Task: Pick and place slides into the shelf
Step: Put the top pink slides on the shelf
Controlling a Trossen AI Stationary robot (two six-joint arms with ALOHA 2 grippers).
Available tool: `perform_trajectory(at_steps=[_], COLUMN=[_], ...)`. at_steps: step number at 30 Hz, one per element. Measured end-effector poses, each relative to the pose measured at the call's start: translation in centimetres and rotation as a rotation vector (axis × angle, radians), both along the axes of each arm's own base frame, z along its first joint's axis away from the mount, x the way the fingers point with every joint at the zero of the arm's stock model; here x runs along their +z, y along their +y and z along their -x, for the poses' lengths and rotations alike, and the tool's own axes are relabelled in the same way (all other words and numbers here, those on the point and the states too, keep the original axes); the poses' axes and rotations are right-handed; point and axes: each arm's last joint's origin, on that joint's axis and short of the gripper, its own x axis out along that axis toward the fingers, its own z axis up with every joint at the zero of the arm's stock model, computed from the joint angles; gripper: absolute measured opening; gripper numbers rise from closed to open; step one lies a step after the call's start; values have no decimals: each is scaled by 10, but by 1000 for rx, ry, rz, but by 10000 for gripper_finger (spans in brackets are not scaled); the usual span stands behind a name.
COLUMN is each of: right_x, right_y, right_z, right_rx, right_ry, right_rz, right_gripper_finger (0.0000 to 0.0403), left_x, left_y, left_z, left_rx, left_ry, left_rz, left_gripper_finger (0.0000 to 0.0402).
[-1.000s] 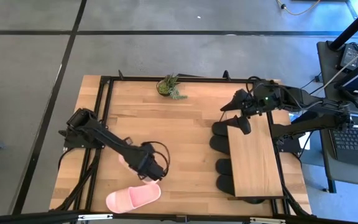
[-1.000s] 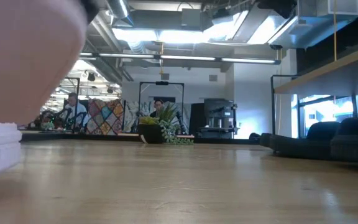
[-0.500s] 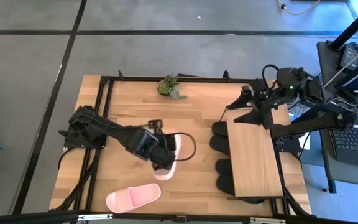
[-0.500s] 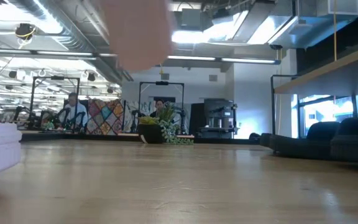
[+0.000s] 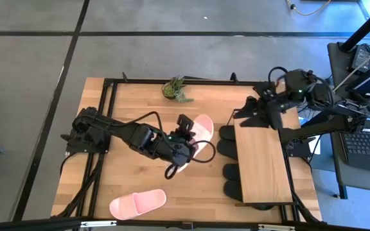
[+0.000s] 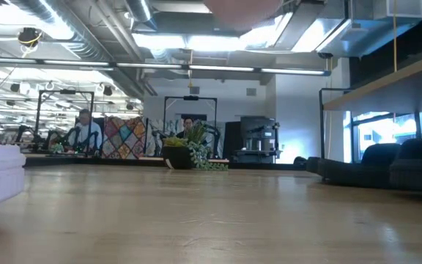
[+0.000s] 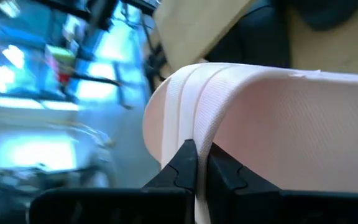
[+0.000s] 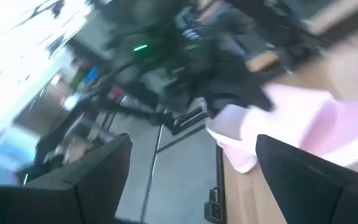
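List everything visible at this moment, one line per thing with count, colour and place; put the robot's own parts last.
pink slides: two, light pink; one held above mid-table by the left gripper, one lying near the table's front edge.
black slides: four visible, matte black; tucked under the shelf, toes poking out on its left.
shelf: one, light wood top on a dark frame; right part of the table.
potted plant: one, green in a dark pot; near the back edge of the table.
table: one, light wood with a black frame.
people: two, far in the room behind, low view.
left gripper: shut on the pink slide's strap.
right gripper: open, above the shelf's far end.
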Motion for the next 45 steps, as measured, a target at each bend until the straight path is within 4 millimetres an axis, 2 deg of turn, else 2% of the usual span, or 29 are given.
perform_trajectory(at_steps=[7, 11, 15, 23, 30, 36, 45], right_x=[-15, -28, -35, -20, -28, -38, -45], right_y=[-3, -5, -6, -16, -29, -30, -22], right_z=[-26, -46, -61, -54, -53, -58, -67], right_rx=[-105, -141, -140, -178, -312, -282, -207], right_ry=[164, 255, 269, 102, 168, 263, 309], right_rz=[-152, -185, -172, -78, -37, -99, -115], right_gripper_finger=[343, 343, 343, 342, 342, 342, 342], left_x=[11, 17, 17, 12, 14, 15, 15], left_y=[-3, -4, -5, -21, -38, -35, -26], left_z=[-6, -10, -9, 0, 5, 4, 1], left_rx=[-73, -104, -109, -138, -182, -151, -105], left_ry=[11, 5, 10, 28, 1, 1, 2], left_rz=[-282, -369, -373, -338, -352, -370, -387], left_gripper_finger=[8, 8, 9, 9, 9, 9, 9])
